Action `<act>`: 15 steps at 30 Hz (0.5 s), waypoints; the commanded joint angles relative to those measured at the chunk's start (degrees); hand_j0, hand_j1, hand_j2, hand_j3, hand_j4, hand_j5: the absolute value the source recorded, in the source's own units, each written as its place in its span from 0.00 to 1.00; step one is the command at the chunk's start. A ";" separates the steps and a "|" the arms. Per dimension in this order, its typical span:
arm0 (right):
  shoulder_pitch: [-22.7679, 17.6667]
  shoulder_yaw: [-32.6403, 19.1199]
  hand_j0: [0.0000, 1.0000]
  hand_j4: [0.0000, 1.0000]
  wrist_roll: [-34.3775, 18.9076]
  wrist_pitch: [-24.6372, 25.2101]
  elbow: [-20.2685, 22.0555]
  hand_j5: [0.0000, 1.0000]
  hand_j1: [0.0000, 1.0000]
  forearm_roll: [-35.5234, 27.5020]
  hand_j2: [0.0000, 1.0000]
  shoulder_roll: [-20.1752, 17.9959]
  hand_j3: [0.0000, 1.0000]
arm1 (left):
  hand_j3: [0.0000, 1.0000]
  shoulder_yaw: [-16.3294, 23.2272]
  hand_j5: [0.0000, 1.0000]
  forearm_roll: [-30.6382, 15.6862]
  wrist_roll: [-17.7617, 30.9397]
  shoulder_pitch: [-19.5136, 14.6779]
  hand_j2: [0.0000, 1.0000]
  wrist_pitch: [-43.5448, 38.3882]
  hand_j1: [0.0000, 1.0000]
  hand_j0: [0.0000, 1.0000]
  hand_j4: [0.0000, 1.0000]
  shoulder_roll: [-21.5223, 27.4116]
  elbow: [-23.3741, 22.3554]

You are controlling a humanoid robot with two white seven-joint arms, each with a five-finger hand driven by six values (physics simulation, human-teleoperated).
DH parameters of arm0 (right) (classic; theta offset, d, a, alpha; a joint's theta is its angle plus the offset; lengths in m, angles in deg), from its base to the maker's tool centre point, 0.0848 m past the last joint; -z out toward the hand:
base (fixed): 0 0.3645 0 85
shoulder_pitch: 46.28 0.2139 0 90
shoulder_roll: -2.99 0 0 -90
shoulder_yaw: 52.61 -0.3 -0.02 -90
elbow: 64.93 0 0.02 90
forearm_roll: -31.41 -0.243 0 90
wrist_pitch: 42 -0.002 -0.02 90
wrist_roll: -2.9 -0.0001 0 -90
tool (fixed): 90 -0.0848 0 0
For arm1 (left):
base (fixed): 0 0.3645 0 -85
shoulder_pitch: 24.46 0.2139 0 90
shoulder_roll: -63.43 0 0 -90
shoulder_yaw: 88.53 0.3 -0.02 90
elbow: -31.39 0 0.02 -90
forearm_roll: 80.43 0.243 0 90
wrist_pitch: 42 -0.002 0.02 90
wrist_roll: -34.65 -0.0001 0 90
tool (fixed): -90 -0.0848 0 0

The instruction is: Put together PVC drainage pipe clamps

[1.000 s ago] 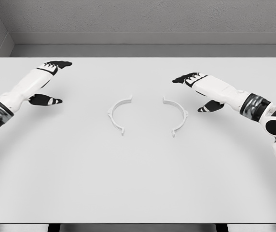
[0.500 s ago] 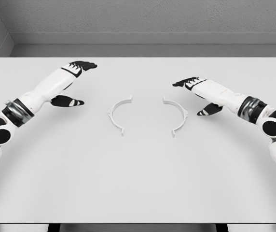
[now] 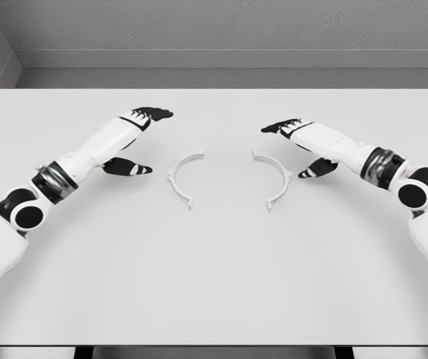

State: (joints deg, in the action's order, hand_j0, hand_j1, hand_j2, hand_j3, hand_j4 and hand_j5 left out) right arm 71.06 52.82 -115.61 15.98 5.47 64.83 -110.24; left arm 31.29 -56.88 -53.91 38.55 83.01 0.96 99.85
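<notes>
Two white half-ring clamp pieces lie on the white table (image 3: 214,284), their open sides facing each other across a gap. The left clamp half (image 3: 179,178) curves like a "(" and the right clamp half (image 3: 277,178) like a ")". My left hand (image 3: 144,140) hovers just left of the left half, fingers spread, thumb low, holding nothing. To the right of the right half, my right hand (image 3: 296,146) is likewise open and empty, its dark fingertips (image 3: 277,126) pointing toward the centre. Neither hand touches a clamp piece.
A grey wall runs along the table's far edge (image 3: 214,88). Both white forearms reach in from the sides of the table, elbows near the left and right borders.
Both hands have moved inward toward the clamp halves, the left one much further than the right. The clamp pieces have not moved.
</notes>
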 commanded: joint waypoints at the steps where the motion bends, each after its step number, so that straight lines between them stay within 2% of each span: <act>1: 0.09 0.04 1.00 1.00 0.03 0.12 -0.61 1.00 1.00 -0.29 1.00 0.46 1.00 | 1.00 0.15 1.00 -0.35 -0.03 0.00 1.00 0.00 1.00 1.00 1.00 -0.54 0.01; 5: 0.70 0.74 1.00 1.00 0.03 0.12 -1.49 1.00 1.00 -0.37 1.00 0.73 1.00 | 1.00 0.15 1.00 -0.35 -0.03 0.00 1.00 0.00 1.00 1.00 1.00 -0.54 -1.31; 9: 0.88 0.74 1.00 1.00 0.03 0.12 -1.49 1.00 1.00 -0.29 1.00 0.73 1.00 | 1.00 0.06 1.00 -0.44 -0.03 -1.76 1.00 0.00 1.00 1.00 1.00 -1.51 -6.50; 15: 1.23 0.65 1.00 1.00 0.03 0.03 -2.81 1.00 1.00 -0.29 1.00 0.81 1.00 | 1.00 0.15 1.00 -0.35 -0.03 -2.20 1.00 0.00 1.00 1.00 1.00 -3.53 -8.87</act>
State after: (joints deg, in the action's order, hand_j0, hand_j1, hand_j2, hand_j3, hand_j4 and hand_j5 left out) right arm 72.29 53.56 -115.61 15.90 2.94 64.94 -109.47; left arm 31.46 -56.85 -53.91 36.36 83.01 -1.91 91.98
